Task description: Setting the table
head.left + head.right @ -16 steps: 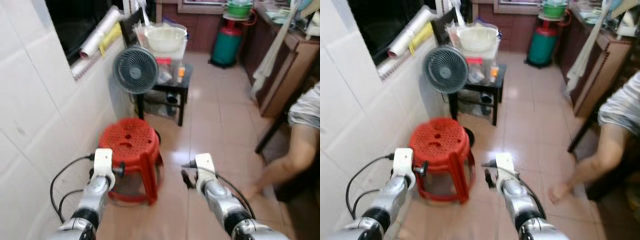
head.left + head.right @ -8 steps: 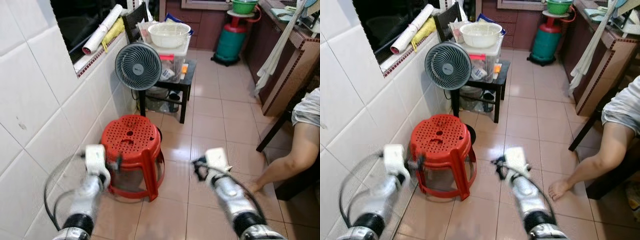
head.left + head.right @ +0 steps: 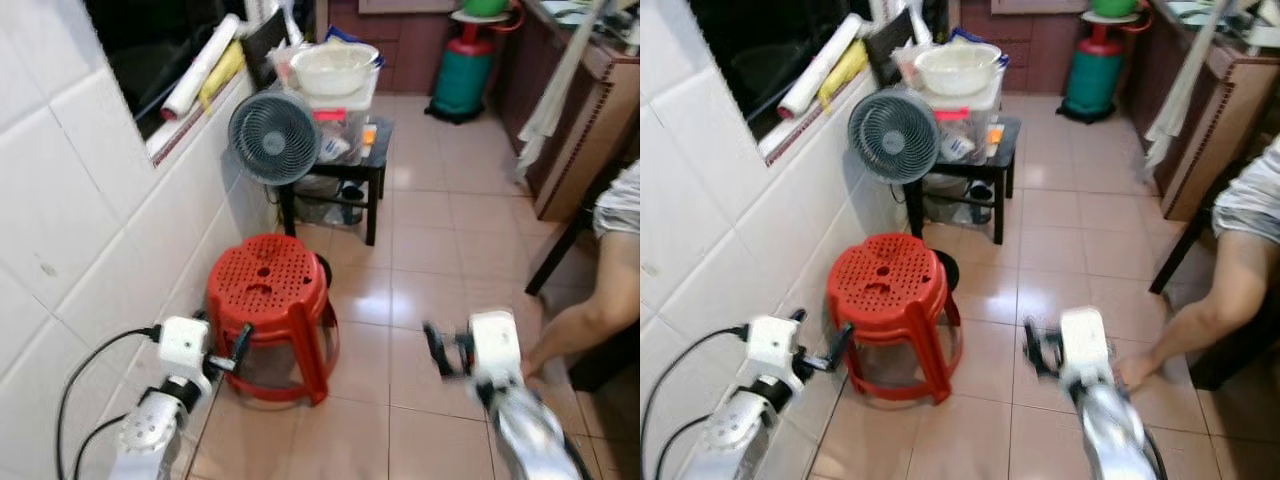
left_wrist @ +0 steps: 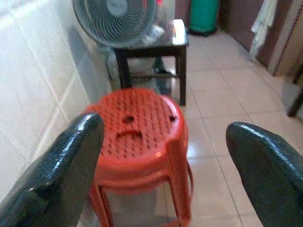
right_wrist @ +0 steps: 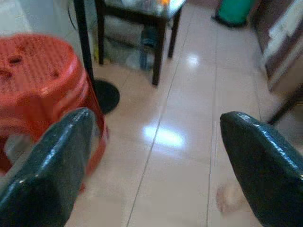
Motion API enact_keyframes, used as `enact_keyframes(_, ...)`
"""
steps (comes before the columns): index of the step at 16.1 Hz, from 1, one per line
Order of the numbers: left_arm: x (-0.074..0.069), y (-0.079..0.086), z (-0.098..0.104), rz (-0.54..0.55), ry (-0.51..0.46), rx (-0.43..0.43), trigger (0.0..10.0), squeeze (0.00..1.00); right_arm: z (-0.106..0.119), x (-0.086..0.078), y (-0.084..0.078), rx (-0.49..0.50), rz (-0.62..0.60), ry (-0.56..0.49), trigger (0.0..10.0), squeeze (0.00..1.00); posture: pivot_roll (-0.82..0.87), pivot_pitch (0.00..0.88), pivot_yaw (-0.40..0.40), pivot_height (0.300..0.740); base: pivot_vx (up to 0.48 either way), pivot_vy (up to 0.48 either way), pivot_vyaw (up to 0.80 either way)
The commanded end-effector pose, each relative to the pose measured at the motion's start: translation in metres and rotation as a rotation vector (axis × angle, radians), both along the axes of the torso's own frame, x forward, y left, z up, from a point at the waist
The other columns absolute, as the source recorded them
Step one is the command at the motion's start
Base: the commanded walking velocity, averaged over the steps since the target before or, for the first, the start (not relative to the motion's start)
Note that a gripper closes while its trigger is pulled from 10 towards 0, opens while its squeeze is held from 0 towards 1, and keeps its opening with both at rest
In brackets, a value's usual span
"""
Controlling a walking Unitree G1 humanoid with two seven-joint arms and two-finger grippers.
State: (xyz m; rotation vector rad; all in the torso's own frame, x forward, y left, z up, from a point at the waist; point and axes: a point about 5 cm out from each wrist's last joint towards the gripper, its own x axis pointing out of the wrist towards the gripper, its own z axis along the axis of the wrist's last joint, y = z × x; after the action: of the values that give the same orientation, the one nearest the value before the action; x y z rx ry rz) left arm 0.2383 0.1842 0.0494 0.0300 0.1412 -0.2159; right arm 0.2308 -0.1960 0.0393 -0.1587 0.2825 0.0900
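My left gripper [image 3: 238, 348] hangs low by the white tiled wall, open and holding nothing, just left of a red plastic stool [image 3: 268, 285]. In the left wrist view its black fingers [image 4: 71, 161] stand wide apart with the stool [image 4: 137, 127] between them and farther off. My right gripper [image 3: 437, 349] is open and empty above the tiled floor, to the right of the stool. A white bowl [image 3: 333, 68] sits on a clear plastic box on a small black side table [image 3: 377, 150] farther back.
A grey fan [image 3: 273, 138] stands beside the side table, with a green gas cylinder [image 3: 463, 75] behind it. A seated person's leg [image 3: 585, 320] and foot are close to my right gripper. A wooden cabinet [image 3: 590, 110] lines the right side. Beige floor tiles [image 3: 440, 230] run down the middle.
The view has shifted slightly. My right gripper has moved to the right, away from the stool and nearer the person's foot. The left gripper sits a little higher.
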Motion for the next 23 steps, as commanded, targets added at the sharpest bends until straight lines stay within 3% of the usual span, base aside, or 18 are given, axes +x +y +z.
enact_keyframes(1,-0.002,0.004,0.000,0.020,0.013,0.000,10.0,0.00,0.003,-0.001,0.005,0.026,-0.010,-0.012,10.0,0.00,-0.26,0.000,0.084,0.740,0.000,0.000,0.00)
enact_keyframes(4,0.005,-0.009,0.007,-0.046,0.032,-0.017,10.0,0.00,0.009,-0.015,0.015,0.026,-0.058,0.002,10.0,0.00,-0.24,0.000,0.053,0.740,0.000,0.000,0.00)
enact_keyframes(6,0.016,-0.014,0.018,-0.025,0.020,-0.057,10.0,0.00,0.019,-0.008,0.021,0.046,-0.046,-0.015,10.0,0.00,-0.20,0.000,0.013,0.740,0.000,0.000,0.00)
enact_keyframes(8,0.015,-0.025,0.024,-0.020,0.005,-0.079,10.0,0.00,0.021,0.001,0.022,0.077,-0.053,0.006,10.0,0.00,-0.17,0.000,0.011,0.740,0.000,0.000,-0.62)
enact_keyframes(11,0.011,-0.021,0.021,0.045,0.032,-0.103,10.0,0.00,0.030,0.011,0.026,0.062,-0.029,-0.016,10.0,0.00,-0.18,0.000,-0.002,0.740,0.000,0.000,-0.68)
enact_keyframes(12,0.010,-0.022,0.017,0.057,0.067,-0.096,10.0,0.00,0.033,0.012,0.020,0.087,-0.058,-0.010,10.0,0.00,-0.16,0.000,0.012,0.740,0.000,0.000,0.00)
enact_keyframes(15,0.013,-0.014,0.017,0.127,0.087,-0.101,10.0,0.00,0.024,0.012,0.015,0.117,-0.093,0.055,10.0,0.00,-0.17,0.000,0.016,0.740,0.000,0.000,0.00)
enact_keyframes(16,0.016,-0.015,0.020,0.107,0.092,-0.101,10.0,0.00,0.023,0.013,0.020,0.121,-0.105,0.091,10.0,0.00,-0.16,0.000,0.000,0.740,0.000,0.000,0.00)
enact_keyframes(18,0.020,-0.016,0.023,0.106,0.099,-0.089,10.0,0.00,0.031,0.014,0.031,0.138,-0.068,0.053,10.0,0.00,-0.17,0.000,0.000,0.740,-0.292,0.000,0.00)
enact_keyframes(20,0.023,-0.018,0.025,0.120,0.099,-0.093,10.0,0.00,0.032,0.014,0.021,0.073,-0.110,0.023,10.0,0.00,-0.17,0.000,0.001,0.740,-0.368,0.000,0.00)
enact_keyframes(23,0.024,-0.018,0.025,0.121,0.106,-0.096,10.0,0.00,0.031,0.009,0.019,0.125,-0.095,0.049,10.0,0.00,-0.19,0.000,0.011,0.740,-0.374,0.000,0.00)
